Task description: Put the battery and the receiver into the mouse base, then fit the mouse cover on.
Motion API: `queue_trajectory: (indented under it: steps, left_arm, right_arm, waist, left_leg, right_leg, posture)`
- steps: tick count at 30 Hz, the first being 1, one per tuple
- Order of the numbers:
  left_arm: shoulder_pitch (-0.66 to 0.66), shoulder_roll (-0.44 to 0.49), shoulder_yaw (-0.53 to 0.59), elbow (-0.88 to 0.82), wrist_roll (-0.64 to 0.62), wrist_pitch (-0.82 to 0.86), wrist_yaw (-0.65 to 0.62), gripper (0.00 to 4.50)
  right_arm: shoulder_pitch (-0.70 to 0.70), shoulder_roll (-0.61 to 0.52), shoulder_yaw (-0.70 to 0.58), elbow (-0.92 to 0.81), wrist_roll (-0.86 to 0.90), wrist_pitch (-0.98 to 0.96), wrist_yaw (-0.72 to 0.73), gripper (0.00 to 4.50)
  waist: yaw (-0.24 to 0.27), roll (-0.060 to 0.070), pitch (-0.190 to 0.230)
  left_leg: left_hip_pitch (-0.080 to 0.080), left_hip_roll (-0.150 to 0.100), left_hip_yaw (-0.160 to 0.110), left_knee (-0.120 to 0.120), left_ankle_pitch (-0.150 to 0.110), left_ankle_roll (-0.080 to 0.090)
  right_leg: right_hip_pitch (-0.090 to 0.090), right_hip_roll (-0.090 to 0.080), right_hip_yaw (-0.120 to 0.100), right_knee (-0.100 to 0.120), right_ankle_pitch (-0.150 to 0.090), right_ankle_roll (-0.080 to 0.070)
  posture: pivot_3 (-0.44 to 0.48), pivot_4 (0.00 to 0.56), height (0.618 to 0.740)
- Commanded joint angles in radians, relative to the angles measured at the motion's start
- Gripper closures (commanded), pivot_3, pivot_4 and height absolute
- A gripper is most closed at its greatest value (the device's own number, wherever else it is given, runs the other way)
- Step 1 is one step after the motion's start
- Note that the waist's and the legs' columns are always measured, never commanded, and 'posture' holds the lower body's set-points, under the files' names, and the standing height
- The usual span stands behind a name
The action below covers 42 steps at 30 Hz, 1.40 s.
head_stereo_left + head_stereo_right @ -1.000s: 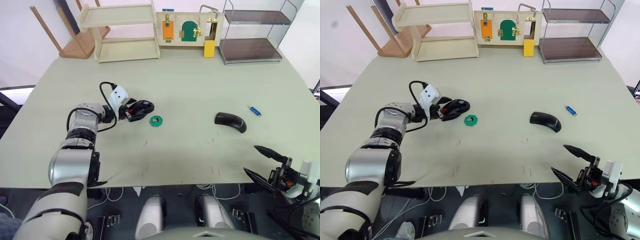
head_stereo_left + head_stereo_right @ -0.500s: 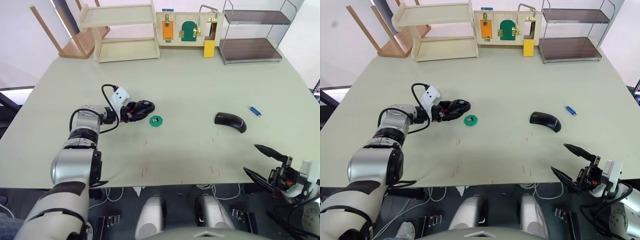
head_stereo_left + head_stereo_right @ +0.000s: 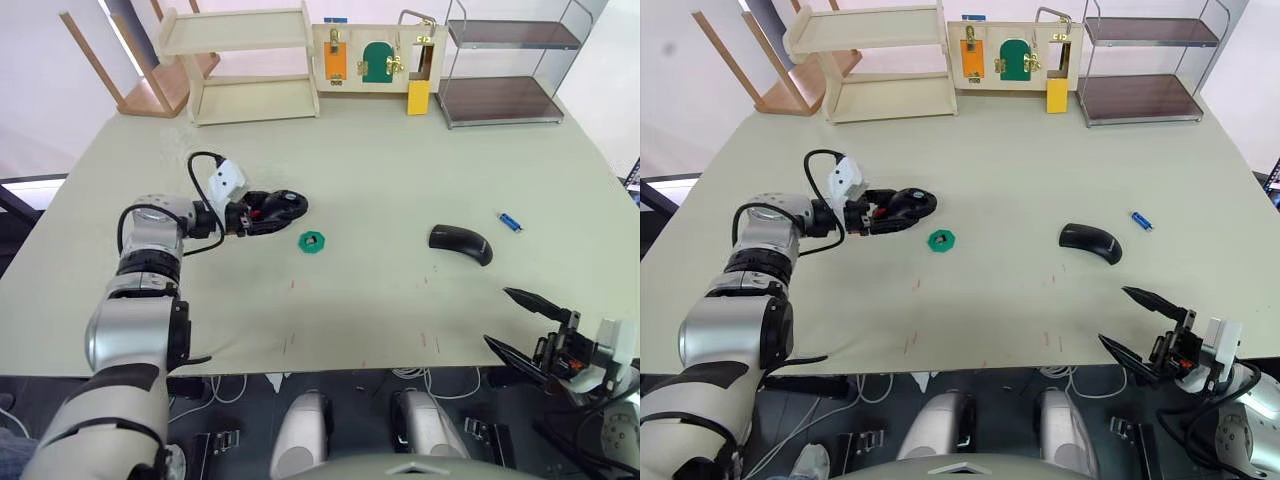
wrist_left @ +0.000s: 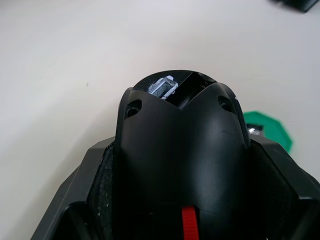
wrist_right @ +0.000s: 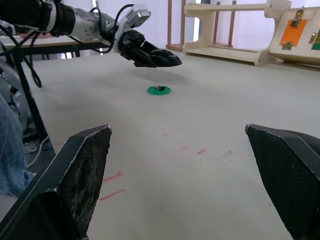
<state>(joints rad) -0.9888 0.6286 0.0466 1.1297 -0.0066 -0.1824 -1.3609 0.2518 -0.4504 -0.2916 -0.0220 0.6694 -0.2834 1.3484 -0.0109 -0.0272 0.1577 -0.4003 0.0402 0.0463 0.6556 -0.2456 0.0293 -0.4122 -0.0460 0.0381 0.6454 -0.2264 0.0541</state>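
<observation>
Left gripper (image 3: 268, 211) clamps the smooth black oval mouse base (image 3: 281, 206)

Left gripper (image 3: 262, 212): fingers mostly covered by the mouse base (image 3: 281, 205) it clamps; in wrist view the base (image 4: 182, 165) is cut off at frame bottom, so its interior can't be read beyond a red strip and a pale slot.

Receiver (image 3: 314, 240): tiny dark speck on green disc (image 3: 313, 241), too small to confirm shape.

Battery (image 3: 510, 221): too small to tell which end is pale.

Right gripper (image 5: 185, 170): finger bases cut off by frame bottom.
</observation>
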Motion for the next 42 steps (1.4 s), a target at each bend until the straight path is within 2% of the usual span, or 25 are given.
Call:
queue_trajectory:
  steps: [1,6,10,16,20,25,29,42]
  left_arm:
    - [0.025,0.021,-0.011,-0.147,-0.030,0.031,-0.040,1.56]
    - [0.125,0.009,-0.046,-0.442,-0.040,0.164,-0.001,1.56]
    - [0.245,-0.018,-0.094,-0.759,-0.051,0.316,0.049,1.56]
    - [0.386,-0.059,-0.171,-1.085,-0.087,0.499,0.109,1.56]
    - [0.454,-0.084,-0.234,-1.206,-0.094,0.582,0.157,1.56]
    - [0.525,-0.117,-0.312,-1.263,-0.067,0.590,0.224,1.56]
    - [0.553,-0.094,-0.351,-1.233,-0.047,0.527,0.228,1.56]
    - [0.546,-0.120,-0.412,-1.127,-0.037,0.422,0.218,1.56]
  right_arm:
    - [-0.005,-0.023,-0.017,-0.032,0.030,0.009,0.017,0.00]
    - [-0.012,-0.043,-0.015,-0.037,0.041,0.032,0.028,0.00]
    - [-0.025,-0.060,-0.019,-0.029,0.042,0.044,0.034,0.00]
    - [-0.036,-0.074,-0.020,-0.028,0.045,0.056,0.036,0.00]
    - [-0.036,-0.075,-0.022,-0.027,0.041,0.060,0.036,0.00]
    - [-0.035,-0.077,-0.023,-0.036,0.040,0.067,0.028,0.00]
    - [-0.032,-0.083,-0.027,-0.036,0.039,0.069,0.030,0.00]
    - [-0.027,-0.106,-0.032,-0.022,0.023,0.077,0.017,0.00]
  waist:
    - [0.000,0.000,0.000]
    - [-0.001,0.000,0.000]
    - [-0.001,0.000,0.000]
    - [0.000,0.001,0.000]
    - [0.000,0.001,0.000]
    - [0.000,0.001,0.000]
    - [0.000,0.001,0.000]
    - [0.005,0.001,0.000]
  left_leg:
    - [0.000,0.000,0.000,0.000,0.000,0.000]
    - [0.000,0.000,0.000,0.000,0.000,0.000]
    - [0.000,0.000,0.000,0.002,0.000,0.000]
    - [0.000,0.000,0.000,0.006,0.000,0.000]
    - [0.001,0.000,0.000,0.011,0.000,0.000]
    - [0.001,0.000,0.000,0.012,0.000,0.000]
    - [0.001,0.000,0.000,0.012,0.000,0.000]
    - [0.001,0.000,0.000,0.012,0.000,0.000]
  right_leg:
    - [0.000,0.000,0.000,0.000,0.000,0.000]
    - [0.000,0.000,0.001,0.001,0.000,0.000]
    - [0.000,0.000,0.001,0.002,0.000,0.000]
    - [0.000,0.000,0.002,0.005,0.000,0.000]
    - [0.000,0.000,0.002,0.011,-0.001,-0.001]
    - [0.000,0.000,0.003,0.012,-0.004,-0.003]
    - [0.000,0.000,0.003,0.012,-0.004,-0.003]
    - [0.000,0.000,0.003,0.012,-0.004,-0.003]
  posture:
    - [0.000,0.150,0.740]
    - [0.000,0.150,0.740]
    - [0.000,0.150,0.740]
    - [0.000,0.150,0.740]
    - [0.000,0.150,0.740]
    - [0.000,0.150,0.740]
    - [0.000,0.150,0.740]
    - [0.000,0.150,0.740]
